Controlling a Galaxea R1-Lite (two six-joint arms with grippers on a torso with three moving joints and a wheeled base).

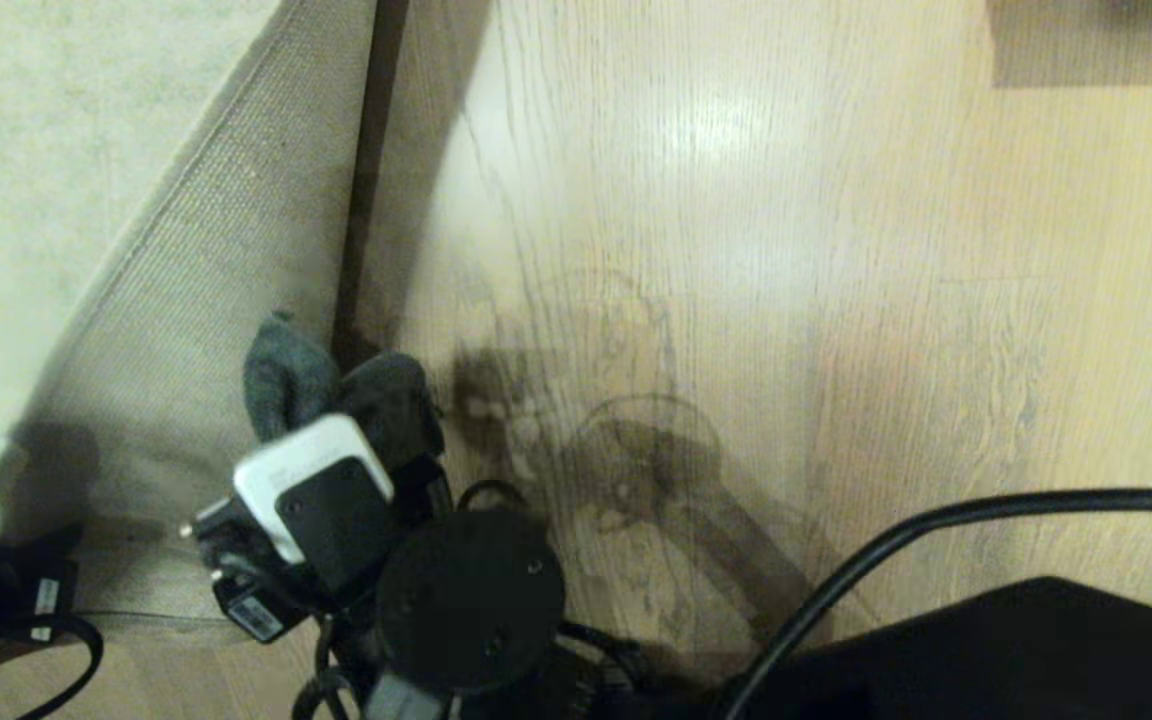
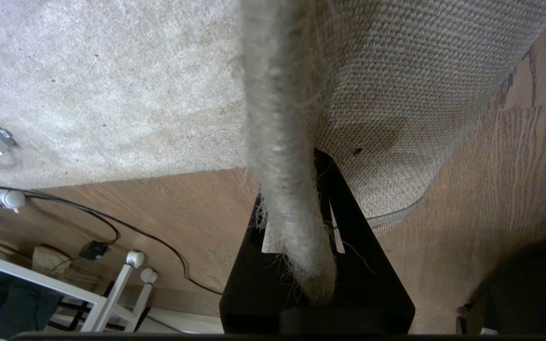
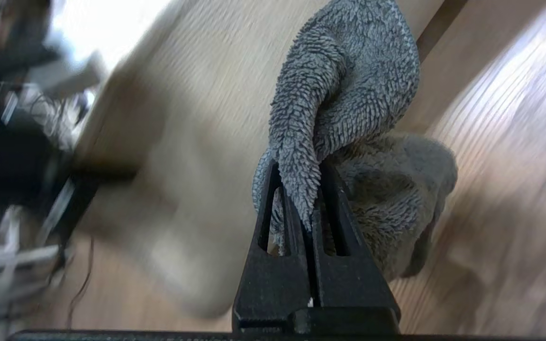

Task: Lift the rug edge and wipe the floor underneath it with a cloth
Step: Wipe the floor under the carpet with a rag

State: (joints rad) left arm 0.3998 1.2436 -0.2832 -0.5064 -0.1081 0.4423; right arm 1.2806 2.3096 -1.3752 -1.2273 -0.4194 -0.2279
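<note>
No text, brand, number or sign can be read. Two small white stickers are seen in the head view, one on the right gripper's [image 1: 331, 400] black wrist housing [image 1: 256, 617] and one on the dark block [image 1: 46, 597] left of it; their print is too small.

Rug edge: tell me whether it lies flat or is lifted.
Lifted. The left tool is shut on the rug edge, and its woven backing faces up, folded off the floor.
</note>
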